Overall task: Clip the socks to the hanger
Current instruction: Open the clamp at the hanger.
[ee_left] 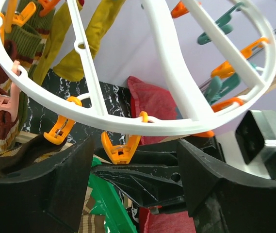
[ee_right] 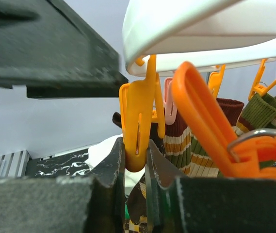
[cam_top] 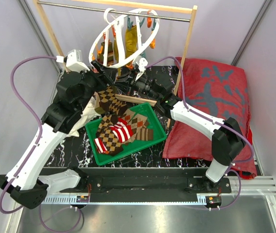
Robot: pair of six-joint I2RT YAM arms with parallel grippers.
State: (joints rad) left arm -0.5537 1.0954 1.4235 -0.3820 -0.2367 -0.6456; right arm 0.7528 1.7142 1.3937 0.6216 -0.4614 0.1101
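Pale lilac walls (cam_top: 11, 43) are closing in the cell on three sides, and a black marbled tabletop (cam_top: 70, 150) is carrying everything. At 3 o'clock on it a red cushion (cam_top: 210, 97) with grey print is lying flat. At 12 o'clock a wooden rack (cam_top: 188, 39) is standing, and the white round hanger (ee_left: 176, 68) is hanging tilted from its metal rod (cam_top: 171, 19), already carrying an olive-yellow sock (cam_top: 132, 38). In the middle a green tray (cam_top: 147, 110) is holding the socks (cam_top: 121, 132), argyle and red-and-white striped, with a white cloth (cam_top: 87, 115) lying at its 9 o'clock. Both arms are reaching in under the ring's near rim. The left gripper (ee_left: 137, 145) is standing with its fingers spread, an orange clip (ee_left: 120, 151) hanging in the gap. The right gripper (ee_right: 135, 158) is pinching the lower end of a yellow-orange clip (ee_right: 138, 116) between its fingertips.
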